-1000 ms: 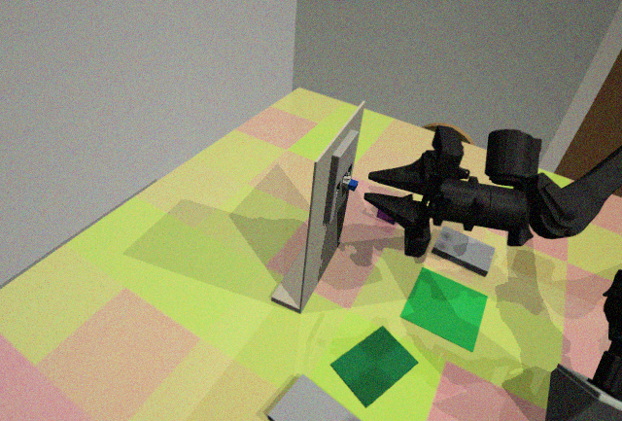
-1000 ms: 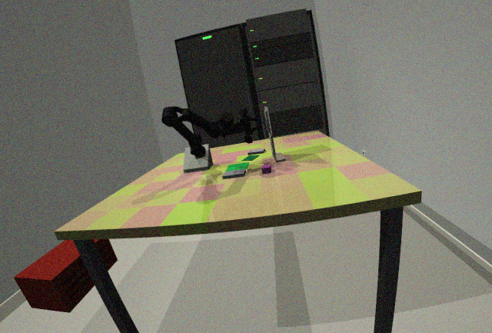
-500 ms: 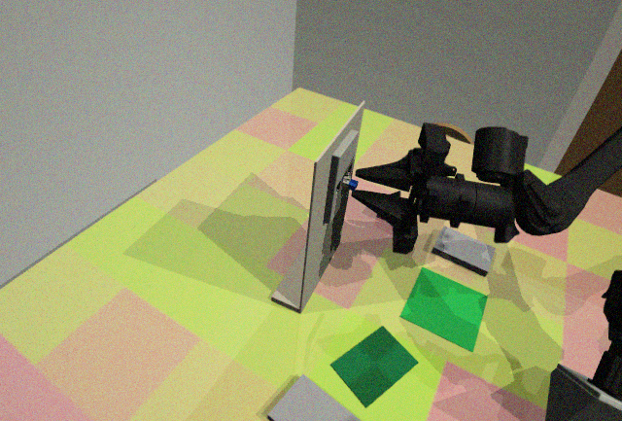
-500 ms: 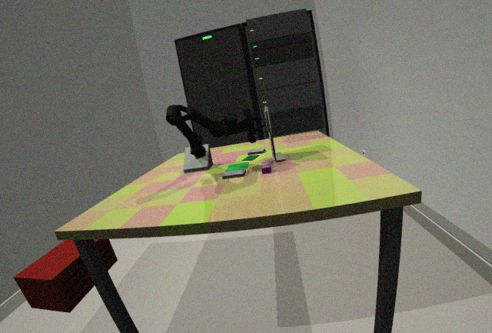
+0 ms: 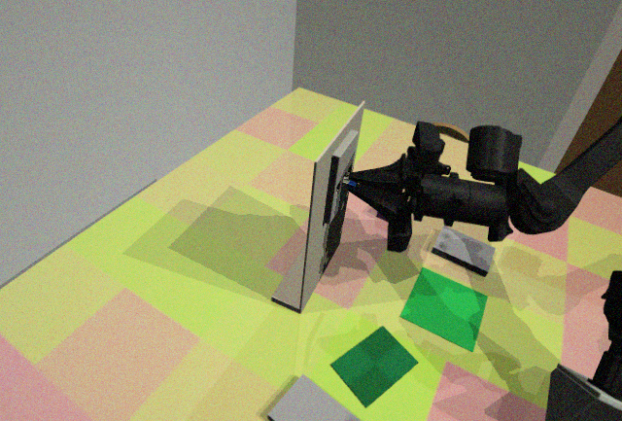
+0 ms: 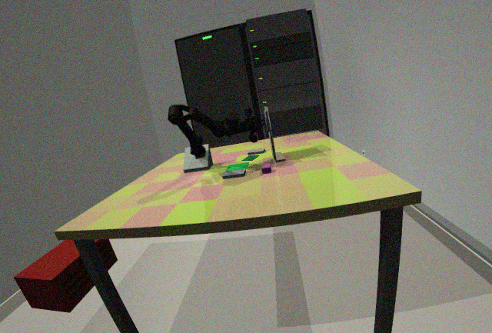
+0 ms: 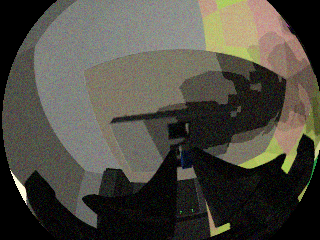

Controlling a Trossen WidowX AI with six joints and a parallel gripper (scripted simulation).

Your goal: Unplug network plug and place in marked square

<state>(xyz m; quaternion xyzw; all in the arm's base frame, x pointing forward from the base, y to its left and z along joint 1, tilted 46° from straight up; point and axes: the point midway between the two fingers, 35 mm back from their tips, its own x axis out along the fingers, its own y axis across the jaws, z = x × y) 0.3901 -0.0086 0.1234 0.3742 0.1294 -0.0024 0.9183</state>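
In the top view, a long shadow is cast across the checkered table (image 5: 125,275) at about 9 o'clock of the frame. Right of it, near the centre, the upright panel (image 5: 315,235) is seen edge-on, standing on the table with its socket face turned toward 3 o'clock. The plug (image 5: 351,184), a small blue piece, is seated in the socket on that face, in the upper part of the panel, and is not on the table.

At 3 o'clock of the plug the gripper (image 5: 356,184) is found, its two dark tapered fingers (image 5: 374,177) drawn together to a point right at the plug. The fingers are closed on the plug's blue end, one above and one below; whether the thin tab is pressed down cannot be told. In the wrist view the plug (image 7: 183,155) is seen as a blue sliver between the two dark fingers, against the panel face.

Behind the gripper the arm (image 5: 552,195) runs off toward 3 o'clock. Below it a grey slab (image 5: 463,249) lies flat on the table. At 6 o'clock of the slab a bright green square (image 5: 444,308) is marked, and a darker green square (image 5: 374,365) lies at 7 o'clock of that one. A second grey slab (image 5: 308,401) is cut by the lower frame edge.

In the exterior view a small purple cube (image 6: 266,168) is seen on the table just in front of the panel's base.
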